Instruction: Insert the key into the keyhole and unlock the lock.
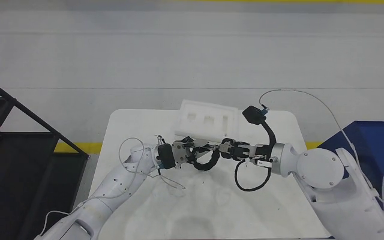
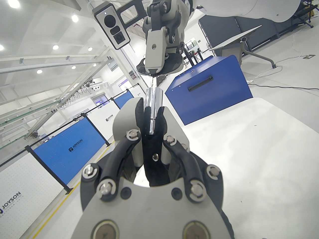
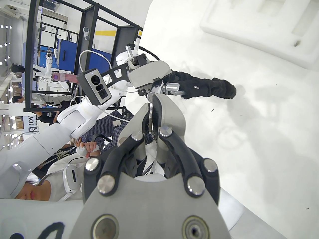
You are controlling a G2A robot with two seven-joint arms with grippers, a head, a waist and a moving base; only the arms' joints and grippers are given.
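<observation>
The lock is a chrome cylinder (image 2: 153,103) on a black fabric-sleeved cable (image 3: 206,89). My left gripper (image 2: 150,108) is shut on the cylinder and holds it up above the table's middle (image 1: 191,153). My right gripper (image 3: 153,103) faces it from the other side (image 1: 221,149), shut on the flat metal key (image 3: 150,115). The key's thin blade (image 2: 153,82) points straight at the cylinder's end and meets it; how deep it sits I cannot tell. The cable loop (image 1: 206,163) hangs below both grippers.
A white foam tray (image 1: 204,119) with recesses lies at the table's back, just behind the grippers. The white table (image 1: 270,210) is bare in front. A blue box (image 1: 366,137) stands off the right side, a black rack (image 1: 30,174) off the left.
</observation>
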